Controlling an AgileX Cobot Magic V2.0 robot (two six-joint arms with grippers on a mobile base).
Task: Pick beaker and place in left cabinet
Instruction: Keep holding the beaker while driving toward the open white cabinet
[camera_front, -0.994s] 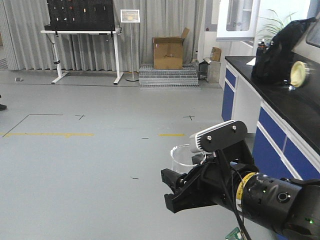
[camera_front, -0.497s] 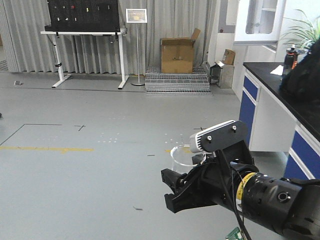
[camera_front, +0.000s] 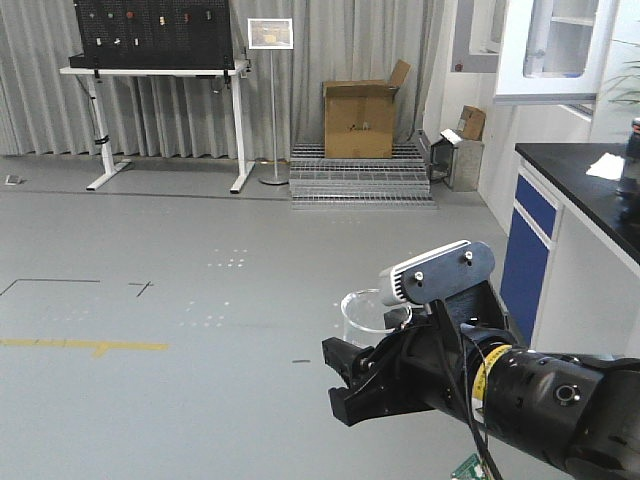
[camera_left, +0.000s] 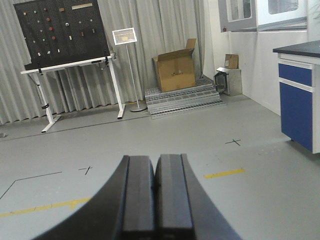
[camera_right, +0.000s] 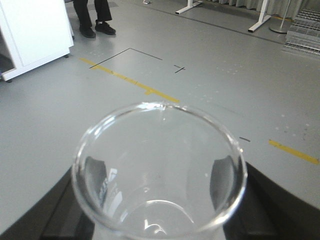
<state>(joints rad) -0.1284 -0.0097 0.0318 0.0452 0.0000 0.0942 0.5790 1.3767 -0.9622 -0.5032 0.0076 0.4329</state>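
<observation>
Swinging left, the front view now loses most of the dark worktop (camera_front: 590, 180) off its right edge, while the cardboard box (camera_front: 360, 120) drifts rightwards. The right arm and its load keep the same place in the picture.

The beaker (camera_right: 160, 170) rides upright in the right end effector (camera_front: 360, 365), carried in the air over bare grey floor (camera_front: 150, 300). Dark fingers (camera_right: 260, 200) press its wall from opposite sides below the rolled rim, closed only as far as the glass allows. The beaker looks empty, with its small spout pointing away from the wrist. The left end effector (camera_left: 155, 200) points out over the floor with its fingers pressed together and nothing between them.

A shelved wall cabinet shows at the top right of the front view. A white unit (camera_right: 30, 35) stands at the left edge of the right wrist view, beside a person's legs (camera_right: 92, 20), and whether it is the left cabinet cannot be told.

Judged from the pictures, the beaker is light and stiff but smooth-walled, so it could slip in a loose pinch, and it would likely shatter on the hard floor. The best hold is across the straight wall under the rim, as now, firm but not crushing. It wants level, unhurried carriage and a gentle set-down flat on a shelf.
</observation>
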